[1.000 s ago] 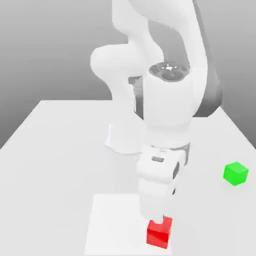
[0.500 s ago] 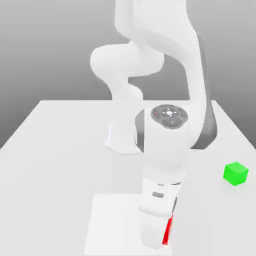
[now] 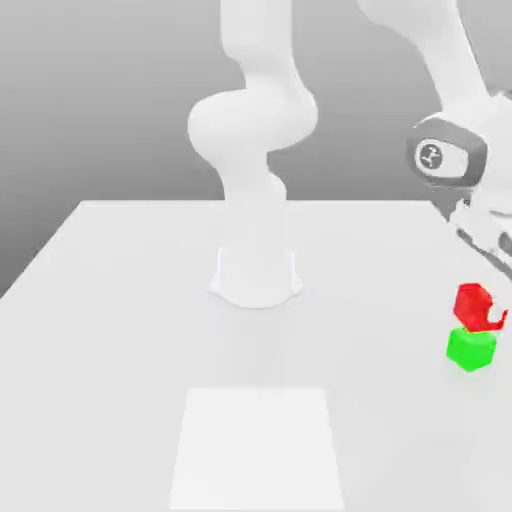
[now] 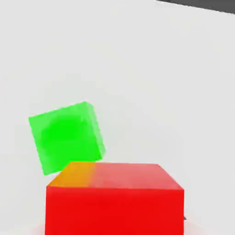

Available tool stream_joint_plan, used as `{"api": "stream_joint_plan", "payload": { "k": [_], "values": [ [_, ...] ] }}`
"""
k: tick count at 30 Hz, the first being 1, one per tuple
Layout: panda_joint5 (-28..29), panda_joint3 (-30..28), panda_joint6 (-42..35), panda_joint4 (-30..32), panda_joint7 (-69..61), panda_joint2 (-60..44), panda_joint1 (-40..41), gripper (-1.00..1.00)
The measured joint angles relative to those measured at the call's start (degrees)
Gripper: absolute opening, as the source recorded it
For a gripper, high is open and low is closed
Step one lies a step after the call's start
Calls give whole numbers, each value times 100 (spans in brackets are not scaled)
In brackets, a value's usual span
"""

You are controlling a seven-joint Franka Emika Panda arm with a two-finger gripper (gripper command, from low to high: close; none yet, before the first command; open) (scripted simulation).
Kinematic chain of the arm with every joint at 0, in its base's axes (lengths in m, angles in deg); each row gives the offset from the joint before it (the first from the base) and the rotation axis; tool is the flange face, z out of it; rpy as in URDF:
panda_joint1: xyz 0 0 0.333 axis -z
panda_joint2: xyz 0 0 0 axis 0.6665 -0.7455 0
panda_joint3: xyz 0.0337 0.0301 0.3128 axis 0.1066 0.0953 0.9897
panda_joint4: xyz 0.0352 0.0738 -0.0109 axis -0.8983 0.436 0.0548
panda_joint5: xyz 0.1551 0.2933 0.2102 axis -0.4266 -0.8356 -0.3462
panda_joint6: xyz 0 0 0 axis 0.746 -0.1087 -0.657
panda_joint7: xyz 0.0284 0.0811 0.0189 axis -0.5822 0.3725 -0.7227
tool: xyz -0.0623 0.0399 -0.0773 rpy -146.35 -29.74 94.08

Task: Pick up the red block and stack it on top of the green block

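1. Exterior view: the arm (image 3: 455, 150) has swung from the near middle of the table (image 3: 120, 300) to the exterior view's right edge, where the claw (image 3: 492, 300) comes down at a slant.
2. The red block (image 3: 474, 305), a second ago on the table at the near edge, now hangs in the claw, lifted and tilted, with the fingers closed on it.
3. The green block (image 3: 471, 347) sits where it was, below the claw and off to one side, with the red block held above and clear of it.
4. Hand view: the red block (image 4: 114, 199) fills the space right at the claw, level-faced.
5. The green block (image 4: 66, 137) lies beyond it on the table (image 4: 160, 82), offset to one side and turned relative to the red one, an offset the exterior view does not reveal.
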Motion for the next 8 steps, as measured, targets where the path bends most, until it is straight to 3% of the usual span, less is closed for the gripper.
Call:
{"api": "stream_joint_plan", "payload": {
  "k": [4, 5, 8],
  "values": [
    [254, -347, 735, -10, 221, -745, 51, -100],
    [299, -377, 857, -15, 254, -873, 45, 100],
    [299, -377, 857, -15, 254, -873, 45, 100]
  ]
}}
